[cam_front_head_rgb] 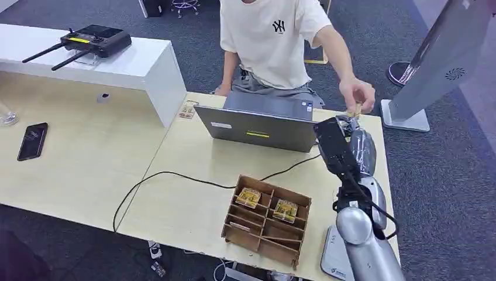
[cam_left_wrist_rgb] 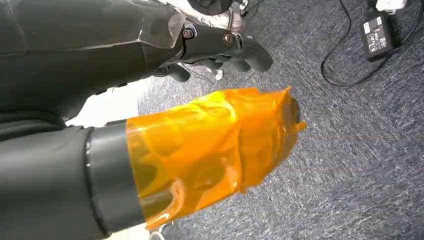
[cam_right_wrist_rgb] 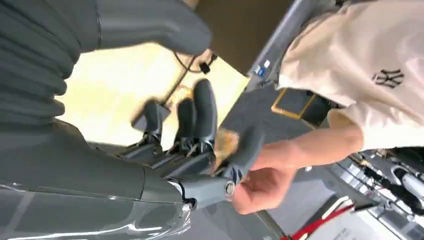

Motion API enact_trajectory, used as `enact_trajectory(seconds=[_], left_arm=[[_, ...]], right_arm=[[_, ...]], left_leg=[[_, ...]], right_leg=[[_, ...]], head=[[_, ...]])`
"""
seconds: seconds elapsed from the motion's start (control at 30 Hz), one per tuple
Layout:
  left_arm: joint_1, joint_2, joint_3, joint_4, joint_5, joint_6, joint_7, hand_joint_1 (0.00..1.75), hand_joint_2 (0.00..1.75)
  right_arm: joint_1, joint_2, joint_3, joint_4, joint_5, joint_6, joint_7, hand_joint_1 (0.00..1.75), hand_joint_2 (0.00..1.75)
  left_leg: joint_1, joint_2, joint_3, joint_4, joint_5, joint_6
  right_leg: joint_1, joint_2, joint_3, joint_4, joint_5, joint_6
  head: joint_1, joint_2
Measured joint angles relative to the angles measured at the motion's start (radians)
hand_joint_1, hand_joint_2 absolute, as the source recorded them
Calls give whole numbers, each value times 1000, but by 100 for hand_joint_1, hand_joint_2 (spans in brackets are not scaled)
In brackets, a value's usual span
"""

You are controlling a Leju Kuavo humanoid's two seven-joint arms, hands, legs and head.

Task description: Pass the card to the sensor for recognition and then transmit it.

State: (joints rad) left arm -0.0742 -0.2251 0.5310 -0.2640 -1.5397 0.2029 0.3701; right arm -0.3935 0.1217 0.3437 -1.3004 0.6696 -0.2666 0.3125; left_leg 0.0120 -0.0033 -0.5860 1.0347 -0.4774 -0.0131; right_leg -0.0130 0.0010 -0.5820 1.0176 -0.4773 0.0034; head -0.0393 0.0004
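1. The right arm (cam_front_head_rgb: 358,231) reaches forward across the right end of the light wooden table (cam_front_head_rgb: 193,175), past the open grey laptop (cam_front_head_rgb: 257,126).
2. The right hand (cam_right_wrist_rgb: 200,145) is at the table's far right edge, where it meets a person's hand (cam_right_wrist_rgb: 267,175).
3. The card (cam_right_wrist_rgb: 226,142) appears as a small tan, blurred patch between the robot's dark fingers (cam_right_wrist_rgb: 205,107) and the person's fingertips; in the head view it is the tan sliver (cam_front_head_rgb: 355,110) under the person's hand (cam_front_head_rgb: 358,93).
4. The right hand's fingers are partly curled around the card, and the person's fingers are on it as well; the blur makes it hard to tell which of the two truly bears it, though the robot's fingers seem to pinch it.
5. The person, in a cream T-shirt (cam_front_head_rgb: 269,38), sits behind the laptop with an arm stretched toward the robot's hand.
6. The left hand (cam_left_wrist_rgb: 215,47) hangs over grey carpet (cam_left_wrist_rgb: 350,150), its dark fingers curled in with nothing between them.
7. A wooden compartment tray (cam_front_head_rgb: 266,219) sits at the near edge of the table, with a yellow packet in each of two far compartments.
8. A black cable (cam_front_head_rgb: 175,175) runs across the table toward the laptop.
9. A black phone (cam_front_head_rgb: 33,141) lies on the left table, and a black remote controller (cam_front_head_rgb: 93,40) with antennas rests on the white counter.
10. A grey slanted kiosk stand (cam_front_head_rgb: 436,64) is on the floor just past the table's right end.
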Motion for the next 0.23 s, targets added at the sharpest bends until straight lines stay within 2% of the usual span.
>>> enact_trajectory(seconds=[0.1,0.23], left_arm=[[3,0,0,0,18,14,-15,0,0],[10,2,1,0,46,35,-36,0,0]], right_arm=[[62,10,-15,-33,-74,-17,-63,0,175],[166,19,-21,-103,-240,-30,-159,0,175]], left_leg=[[0,0,0,0,0,0],[0,0,-1,0,-1,0]], right_leg=[[0,0,0,0,0,0],[0,0,0,0,-1,0]], head=[[0,0],[0,0]])
